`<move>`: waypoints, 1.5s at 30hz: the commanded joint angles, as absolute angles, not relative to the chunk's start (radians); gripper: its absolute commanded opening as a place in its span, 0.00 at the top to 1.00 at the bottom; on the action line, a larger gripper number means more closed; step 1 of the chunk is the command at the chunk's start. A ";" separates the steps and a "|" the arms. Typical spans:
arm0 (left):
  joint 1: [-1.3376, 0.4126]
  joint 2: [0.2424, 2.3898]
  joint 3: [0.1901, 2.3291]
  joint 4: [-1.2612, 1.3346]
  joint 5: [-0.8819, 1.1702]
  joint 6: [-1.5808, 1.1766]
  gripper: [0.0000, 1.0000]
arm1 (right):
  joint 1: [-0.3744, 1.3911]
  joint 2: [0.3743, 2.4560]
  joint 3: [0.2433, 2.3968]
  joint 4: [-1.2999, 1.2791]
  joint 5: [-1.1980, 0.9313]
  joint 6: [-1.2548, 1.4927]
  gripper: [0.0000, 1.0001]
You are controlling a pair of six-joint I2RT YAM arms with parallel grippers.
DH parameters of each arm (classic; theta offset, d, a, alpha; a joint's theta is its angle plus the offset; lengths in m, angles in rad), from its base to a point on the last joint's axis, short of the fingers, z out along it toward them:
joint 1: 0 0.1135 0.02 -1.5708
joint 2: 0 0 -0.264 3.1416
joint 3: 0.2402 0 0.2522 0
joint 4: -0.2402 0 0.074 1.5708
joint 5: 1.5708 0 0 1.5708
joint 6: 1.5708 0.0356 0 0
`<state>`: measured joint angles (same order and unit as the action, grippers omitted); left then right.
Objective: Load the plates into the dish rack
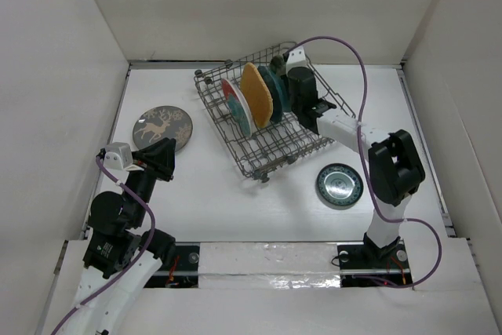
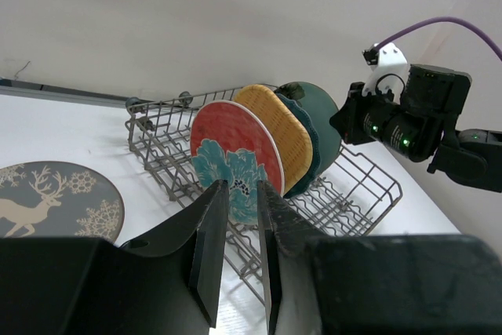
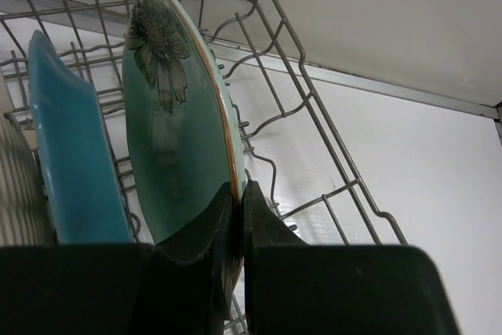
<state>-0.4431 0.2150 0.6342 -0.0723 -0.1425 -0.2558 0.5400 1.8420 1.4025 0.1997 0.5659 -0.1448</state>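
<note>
Top view: six plates counted, four on edge in the dish rack (image 1: 290,143), two flat on the table (image 1: 235,209). Rack row, left to right: red plate with teal flowers (image 1: 234,106), yellow woven plate (image 1: 257,96), teal scalloped plate (image 1: 269,84), pale mint plate (image 1: 280,93). Grey deer plate (image 1: 163,127) left of the rack, apart from it. Small dark ringed plate (image 1: 339,185) near the rack's right near corner, not touching. Right tool (image 1: 281,67) at the far end of the row, at the pale mint plate. Left tool (image 1: 165,151) just beside the near edge of the grey deer plate. Left wrist view: left tool (image 2: 243,187) with a narrow gap between fingers, nothing gripped. Beyond it the dish rack (image 2: 357,194) with the same four upright: red plate with teal flowers (image 2: 227,151) nearest, then yellow woven plate (image 2: 278,135), teal scalloped plate (image 2: 308,151), pale mint plate (image 2: 321,111) showing its printed front. Grey deer plate (image 2: 47,202) flat at lower left, one deer and snowflakes on it. Right arm (image 2: 408,123) at the rack's far end. Right wrist view: right tool (image 3: 237,194) pinched tight on the rim of the pale mint plate (image 3: 172,139), upright inside the dish rack (image 3: 306,92), dark flower print near its top. Teal scalloped plate (image 3: 70,162) in the next slot left, not touching it. Sliver of yellow woven plate (image 3: 14,194) at the left edge.
</note>
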 commanded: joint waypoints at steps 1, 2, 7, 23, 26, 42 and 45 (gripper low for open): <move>-0.442 0.227 0.634 -0.031 -0.137 -0.252 0.81 | 0.572 1.827 1.428 0.406 0.629 -0.181 1.00; -0.442 0.226 0.634 -0.031 -0.137 -0.253 0.81 | 0.572 1.833 1.418 0.414 0.638 -0.183 1.00; -0.442 0.222 0.634 -0.031 -0.133 -0.253 0.81 | 0.620 1.878 1.391 0.439 0.673 -0.204 0.99; -0.442 0.206 0.634 -0.028 -0.120 -0.255 0.81 | 0.630 1.776 1.295 0.370 0.733 -0.029 0.61; -0.442 0.199 0.632 -0.023 -0.120 -0.255 0.81 | 0.630 1.770 1.298 0.328 0.736 -0.005 0.59; -0.442 0.201 0.632 -0.025 -0.120 -0.256 0.81 | 0.514 1.499 1.154 0.173 0.479 0.250 0.46; -0.442 0.207 0.635 -0.025 -0.118 -0.255 0.82 | 0.543 1.407 1.144 0.153 0.411 0.264 0.80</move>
